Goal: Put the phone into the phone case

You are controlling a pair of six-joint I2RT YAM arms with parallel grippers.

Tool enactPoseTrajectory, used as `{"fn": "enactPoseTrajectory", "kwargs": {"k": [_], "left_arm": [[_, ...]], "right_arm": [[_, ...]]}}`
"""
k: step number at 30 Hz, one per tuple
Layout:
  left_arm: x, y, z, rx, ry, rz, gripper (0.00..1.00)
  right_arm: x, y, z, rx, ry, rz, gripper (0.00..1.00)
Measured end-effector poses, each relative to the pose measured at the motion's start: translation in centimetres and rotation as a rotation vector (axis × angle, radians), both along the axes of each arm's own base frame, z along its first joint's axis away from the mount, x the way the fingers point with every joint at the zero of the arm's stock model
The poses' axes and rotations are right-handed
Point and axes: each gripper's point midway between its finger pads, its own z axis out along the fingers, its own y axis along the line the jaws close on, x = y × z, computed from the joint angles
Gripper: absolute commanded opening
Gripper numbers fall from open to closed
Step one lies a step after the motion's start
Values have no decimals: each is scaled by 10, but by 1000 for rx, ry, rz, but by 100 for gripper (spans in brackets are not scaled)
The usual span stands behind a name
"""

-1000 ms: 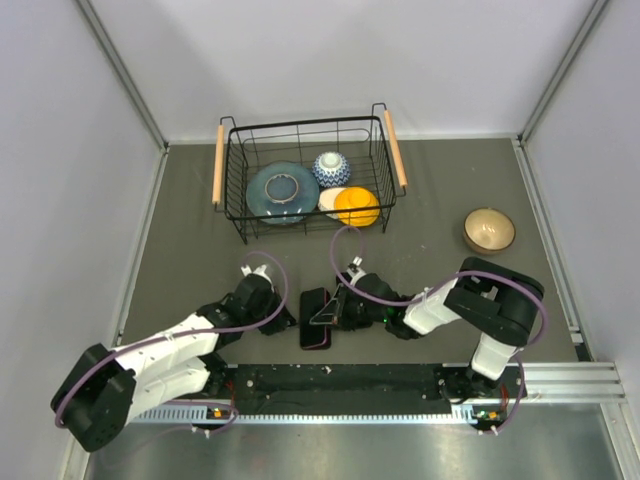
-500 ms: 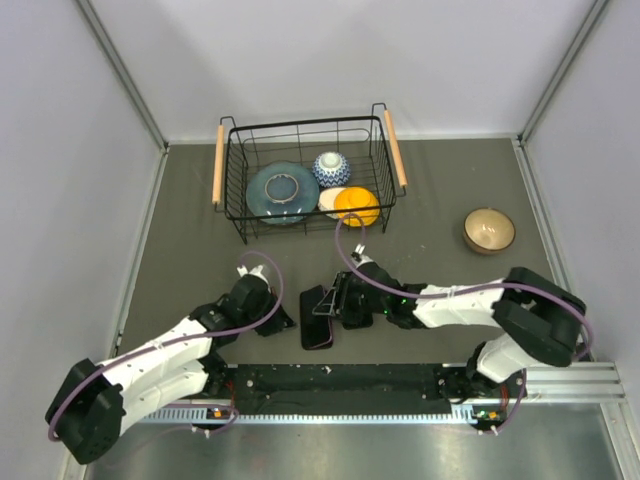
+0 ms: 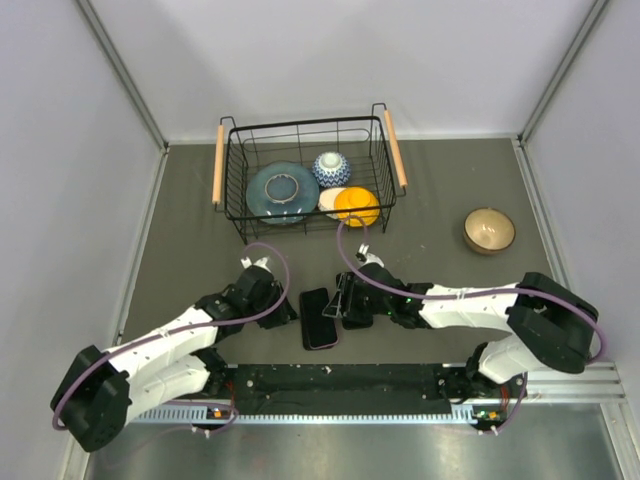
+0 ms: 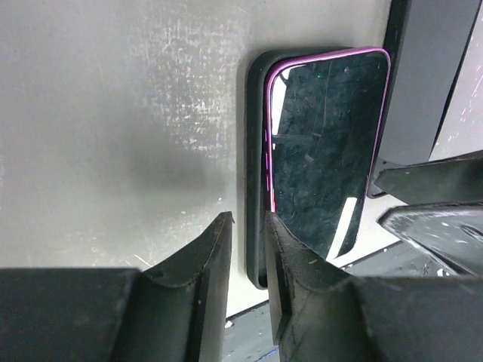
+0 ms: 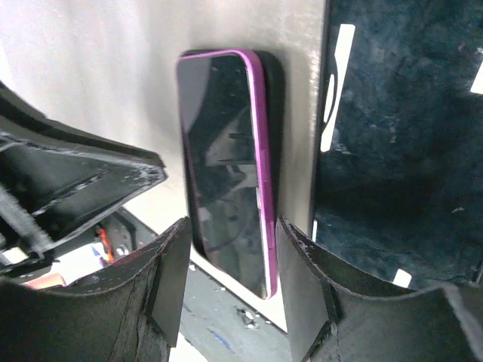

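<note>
phone point(image 4: 324, 151) on phone case point(image 4: 255, 166), rim exposed; left gripper point(image 4: 247, 226) narrow, empty; right gripper point(image 5: 232, 226) wide

I see both arms built alike: white shells on the long links of the left arm point(image 3: 165, 345) and right arm point(image 3: 465, 310), and black housings at every joint. A purple cable point(image 3: 268, 248) loops off each wrist, centre of the top view. In the wrist views, the left gripper point(image 4: 249, 224) and right gripper point(image 5: 232, 224) carry matte black, wedge-shaped fingers point(image 5: 302, 279) with scuffed, dusty faces. Small orange fittings point(image 3: 214, 410) show at the bases, bottom of the frame.
</note>
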Motion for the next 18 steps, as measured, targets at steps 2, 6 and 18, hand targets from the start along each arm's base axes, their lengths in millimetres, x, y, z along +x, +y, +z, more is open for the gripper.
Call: {"fn": "enactPoseTrajectory", "kwargs": {"k": [2,6,18], "left_arm": [[-1,0,-1,1,7,-3,32],[0,-3,1,-11,1,-9,35],[-5,-3,-6,-33,12,-11,35]], "right_arm": [[-3,-2,-10,-30,12,11,47],[-10,-3,-23,-69,28,33,42],[-18,9,-22,-102,15,68,27]]}}
